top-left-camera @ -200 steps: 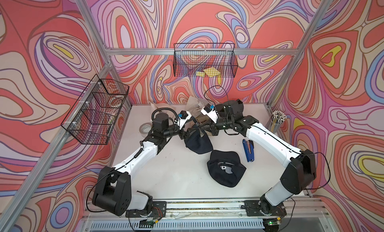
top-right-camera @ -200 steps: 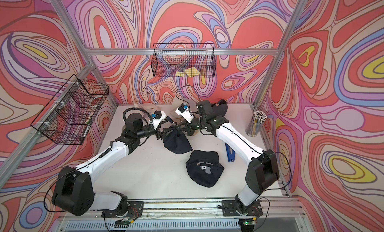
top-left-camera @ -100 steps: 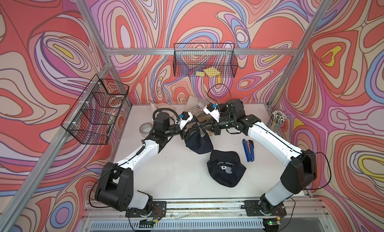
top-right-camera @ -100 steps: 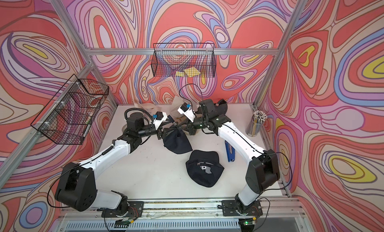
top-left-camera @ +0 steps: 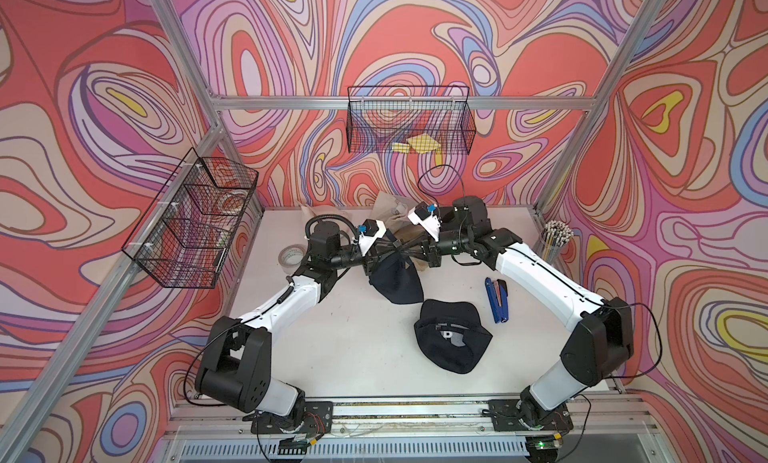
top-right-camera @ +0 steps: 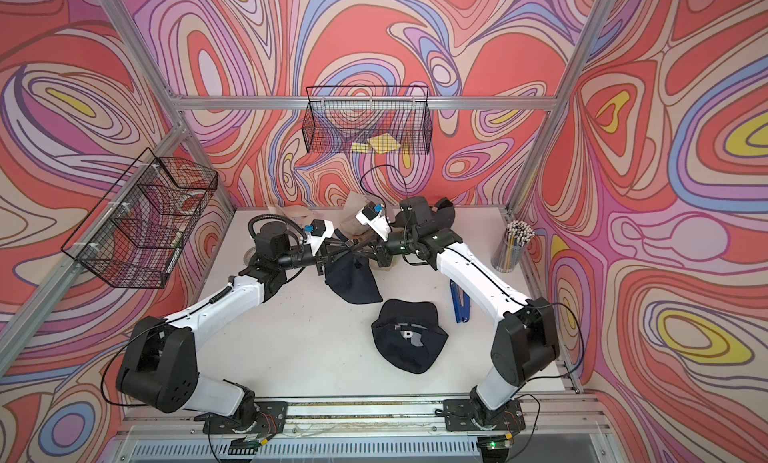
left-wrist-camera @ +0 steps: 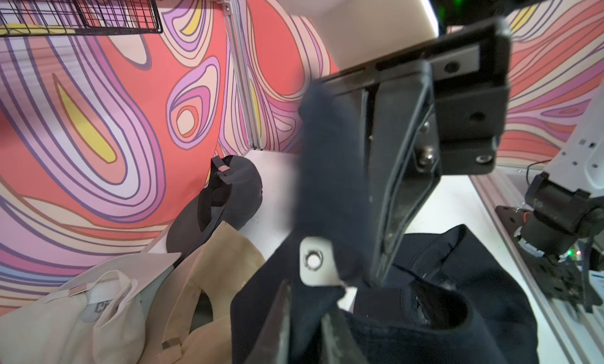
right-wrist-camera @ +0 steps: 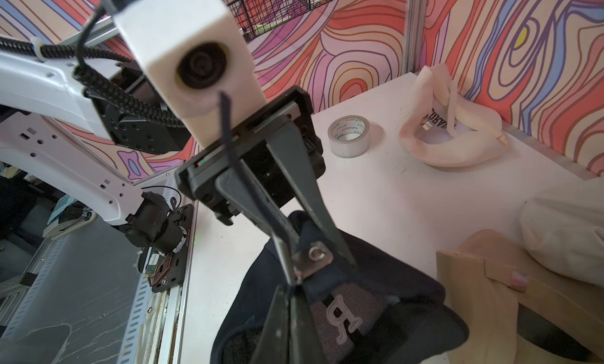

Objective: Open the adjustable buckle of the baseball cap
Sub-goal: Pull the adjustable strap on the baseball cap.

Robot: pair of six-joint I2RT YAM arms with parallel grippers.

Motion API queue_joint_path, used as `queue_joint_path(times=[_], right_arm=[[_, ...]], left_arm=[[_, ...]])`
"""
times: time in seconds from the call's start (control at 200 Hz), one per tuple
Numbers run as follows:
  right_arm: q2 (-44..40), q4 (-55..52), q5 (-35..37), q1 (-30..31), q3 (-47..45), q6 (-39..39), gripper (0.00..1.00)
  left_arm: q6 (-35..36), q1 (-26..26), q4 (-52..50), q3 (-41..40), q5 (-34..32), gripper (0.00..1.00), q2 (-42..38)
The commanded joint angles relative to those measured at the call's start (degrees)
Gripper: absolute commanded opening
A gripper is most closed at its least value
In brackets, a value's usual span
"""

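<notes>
buckle [right-wrist-camera: 312,258] clear only in wrist views, both jaws clamped on cap strap [left-wrist-camera: 327,156]

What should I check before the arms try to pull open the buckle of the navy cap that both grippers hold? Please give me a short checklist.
1. Left gripper shut on the navy cap at its metal buckle: ok.
2. Right gripper shut on the cap just beside the buckle: ok.
3. Buckle visible in both wrist views: ok.
4. Buckle already open: cannot tell.
5. Held cap hanging free of the table: cannot tell.
6. Second cap and blue stapler lying apart from the held cap: ok.
</notes>
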Motion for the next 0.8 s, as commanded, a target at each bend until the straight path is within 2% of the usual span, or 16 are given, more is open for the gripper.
queue_joint_path(times=[0.0, 0.25, 0.491, 0.791], right_arm=[[0.6, 3.4, 0.3, -0.1, -1.2, 2.7, 0.0], [-0.9, 8.0, 3.3, -1.0, -4.0, 5.9, 0.0], [-1.4, 9.4, 6.5, -3.3, -5.7, 9.1, 0.0], [-1.2, 8.0, 10.9, -4.1, -7.0, 9.0, 0.0]], left_arm=[[-6.7, 0.1, 12.0, -1.4, 3.3, 0.0, 1.3], [-18.2, 0.2, 25.1, -3.6, 2.2, 0.0, 2.9], [-20.3, 0.4, 21.6, -1.3, 1.0, 0.0, 2.0], [-20.9, 0.6, 18.0, 0.1, -2.9, 0.0, 0.7]])
